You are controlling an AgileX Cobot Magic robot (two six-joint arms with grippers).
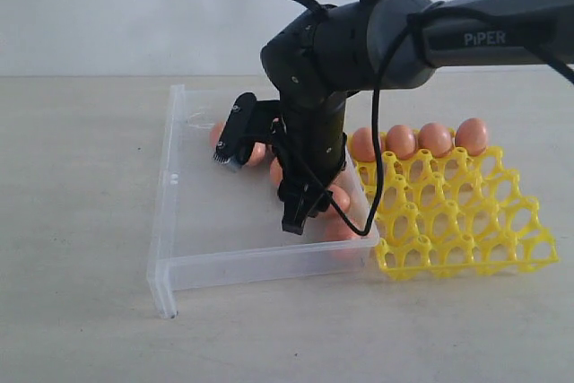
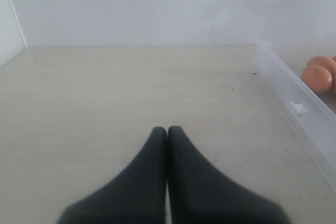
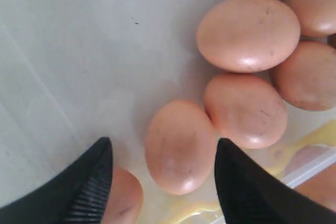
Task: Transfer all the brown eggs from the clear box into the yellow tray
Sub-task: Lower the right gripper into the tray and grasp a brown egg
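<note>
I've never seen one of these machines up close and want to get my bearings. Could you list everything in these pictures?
Eggs in the tray: four, orange-brown, along the row farthest from the outside camera.
Eggs in the box: at least six, orange-brown, lying loose; the arm hides some.
Box: one, clear plastic, on the table, left of the tray in the outside view.
Tray: one, bright yellow, on the table beside the box.
Table: one, pale beige, under everything.
Cable: one, black, hanging off the right arm.
Right arm: one, black, reaching down into the box.
Right gripper: one, black, open, fingers either side of one egg.
Left gripper: one, black, shut, over bare table beside the box.
</note>
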